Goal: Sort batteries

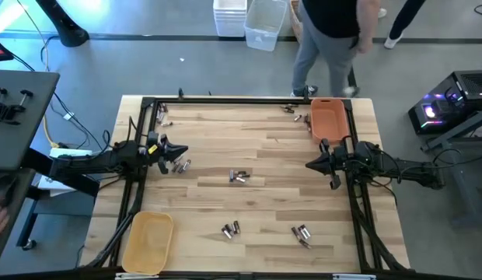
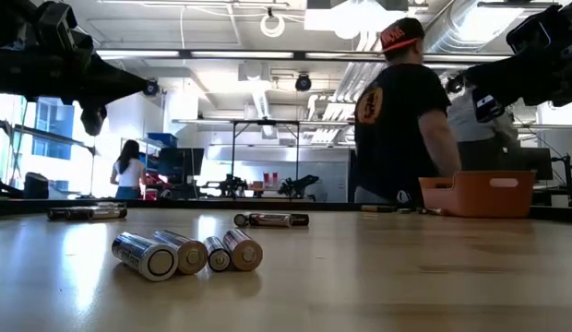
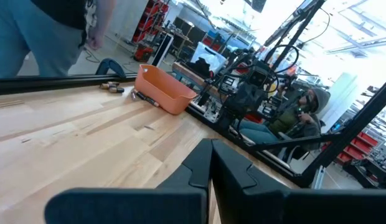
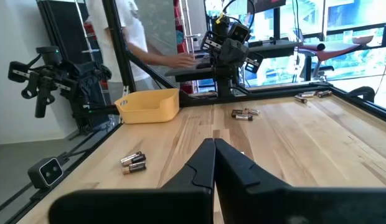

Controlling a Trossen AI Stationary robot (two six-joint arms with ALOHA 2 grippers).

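Batteries lie on their sides in small clusters on the wooden table: one just near of my left gripper, one at the centre, two near the front edge, and more along the far edge. My left gripper hovers shut at the table's left, pointing right. At the right, my right gripper is also shut and points left. Both hold nothing. The wrist views show each pair of fingers closed together. The low view shows a battery cluster up close.
An orange tray stands at the far right corner, and a yellow tray at the near left corner. A dark frame borders the table. A person stands just beyond the far edge.
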